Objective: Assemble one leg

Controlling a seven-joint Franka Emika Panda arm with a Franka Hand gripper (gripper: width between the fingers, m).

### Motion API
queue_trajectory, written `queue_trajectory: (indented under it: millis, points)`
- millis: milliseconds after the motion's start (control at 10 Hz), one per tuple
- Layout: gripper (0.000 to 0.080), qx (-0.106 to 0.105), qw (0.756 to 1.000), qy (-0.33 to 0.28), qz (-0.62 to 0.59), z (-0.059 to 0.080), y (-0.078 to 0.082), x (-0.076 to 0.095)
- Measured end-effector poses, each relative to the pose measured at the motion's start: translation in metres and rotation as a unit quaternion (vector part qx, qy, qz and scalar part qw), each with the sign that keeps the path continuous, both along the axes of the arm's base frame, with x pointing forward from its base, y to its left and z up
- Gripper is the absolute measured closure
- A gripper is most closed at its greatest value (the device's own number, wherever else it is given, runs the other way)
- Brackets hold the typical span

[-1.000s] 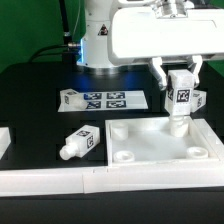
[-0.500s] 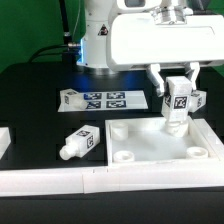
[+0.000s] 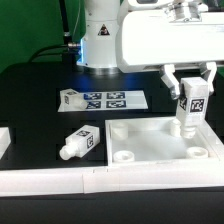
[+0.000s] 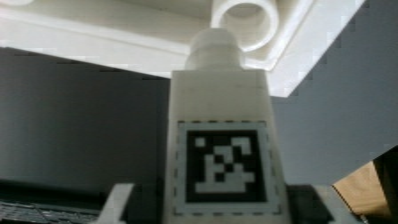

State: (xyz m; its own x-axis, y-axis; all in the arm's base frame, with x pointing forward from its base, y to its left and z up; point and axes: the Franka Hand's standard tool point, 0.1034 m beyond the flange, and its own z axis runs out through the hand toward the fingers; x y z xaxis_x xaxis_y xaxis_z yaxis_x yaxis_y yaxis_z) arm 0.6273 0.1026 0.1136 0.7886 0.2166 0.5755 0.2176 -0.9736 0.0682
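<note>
- Here, three legs show, one panel (image 3: 155, 137), one marker board (image 3: 112, 100).
- The held leg (image 3: 190, 118) stands upright, clamped in the jaws, round end down near a corner socket (image 4: 246, 15).
- A second leg (image 3: 80, 142) lies on the bench (image 3: 30, 100).
- A third leg (image 3: 70, 98) lies just beside the marker board.

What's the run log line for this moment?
gripper: shut on leg | leg: upright, round end down | position: over panel, at corner socket | inserted: cannot tell
</note>
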Motion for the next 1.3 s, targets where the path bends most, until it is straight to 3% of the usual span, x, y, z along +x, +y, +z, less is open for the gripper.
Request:
queue_trajectory:
  millis: [500, 900, 1300]
  points:
    - [0.0512, -0.002, 1.0, 0.011, 0.003, -0.02, 0.004, -0.002]
    - [0.0512, 0.004, 1.0, -0.009, 0.006, -0.02, 0.023, -0.001]
    - [0.0512, -0.008, 1.0, -0.013, 0.014, -0.021, 0.012, 0.001]
